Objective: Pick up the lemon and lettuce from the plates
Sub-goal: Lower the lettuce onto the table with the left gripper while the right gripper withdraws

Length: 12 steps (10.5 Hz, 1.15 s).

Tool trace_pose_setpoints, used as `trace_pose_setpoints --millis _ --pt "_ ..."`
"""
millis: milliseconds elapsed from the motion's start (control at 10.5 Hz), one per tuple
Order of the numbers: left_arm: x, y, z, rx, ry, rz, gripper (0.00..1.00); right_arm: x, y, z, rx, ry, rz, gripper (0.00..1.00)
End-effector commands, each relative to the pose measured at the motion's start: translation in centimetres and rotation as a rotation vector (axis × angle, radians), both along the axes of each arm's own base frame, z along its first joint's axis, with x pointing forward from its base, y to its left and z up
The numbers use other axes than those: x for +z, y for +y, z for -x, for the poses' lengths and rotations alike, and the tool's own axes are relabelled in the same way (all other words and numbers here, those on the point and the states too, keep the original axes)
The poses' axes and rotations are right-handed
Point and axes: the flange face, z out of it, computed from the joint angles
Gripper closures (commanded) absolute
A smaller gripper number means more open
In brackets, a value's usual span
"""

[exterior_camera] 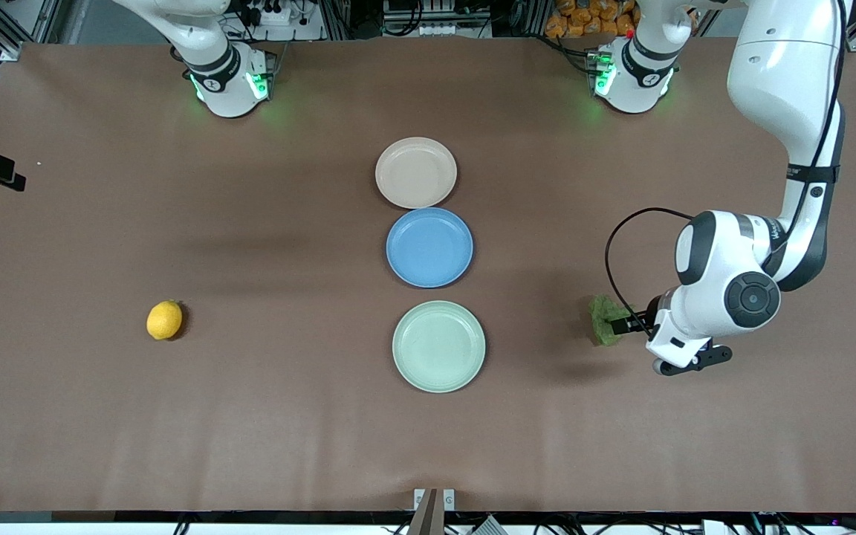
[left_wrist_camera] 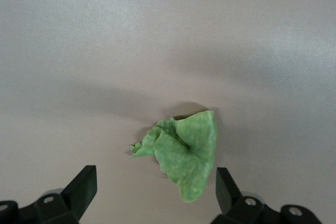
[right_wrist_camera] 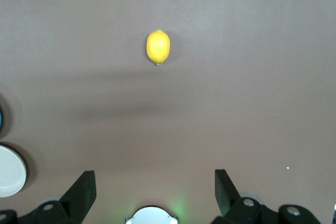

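Both pincers open (wrist views), lettuce (left_wrist_camera: 184,153) on table

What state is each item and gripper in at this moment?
lemon: on the table, off the plates
lettuce: on the table, ungripped
beige-pink plate: empty
blue plate: empty
mint green plate: empty
left gripper: jaws open, over the lettuce
right gripper: jaws open, raised, waiting
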Motion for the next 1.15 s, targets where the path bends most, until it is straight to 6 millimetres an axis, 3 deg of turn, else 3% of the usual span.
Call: trace_pose_setpoints --millis 0,191,287,382,478,764,1051 --pt "1.5 0.7 0.1 -0.038 -0.014 -0.027 0.00 0.3 -0.2 0.1 0.001 0.013 0.016 0.00" --pt "1.7 0.7 0.0 -0.046 -0.017 -0.031 0.00 0.4 -0.1 0.2 0.002 0.011 0.016 0.00" --pt "2.2 1.3 -0.1 -0.047 -0.025 -0.033 0.00 0.3 0.2 0.2 0.007 0.012 0.015 0.00" --pt "2.7 3.0 -0.4 -0.044 -0.030 -0.026 0.00 0.5 0.3 0.2 0.009 0.009 0.010 0.00" --pt "3.1 3.2 -0.5 -0.061 -0.037 -0.022 0.00 0.7 0.5 0.2 0.012 0.005 0.008 0.00" --pt "5.9 5.0 -0.7 -0.081 -0.075 -0.007 0.00 1.7 1.4 0.6 0.026 -0.016 0.007 0.00" --pt "9.9 6.2 -0.1 -0.098 -0.095 -0.004 0.00 2.6 2.7 0.6 0.042 -0.066 -0.071 0.00"
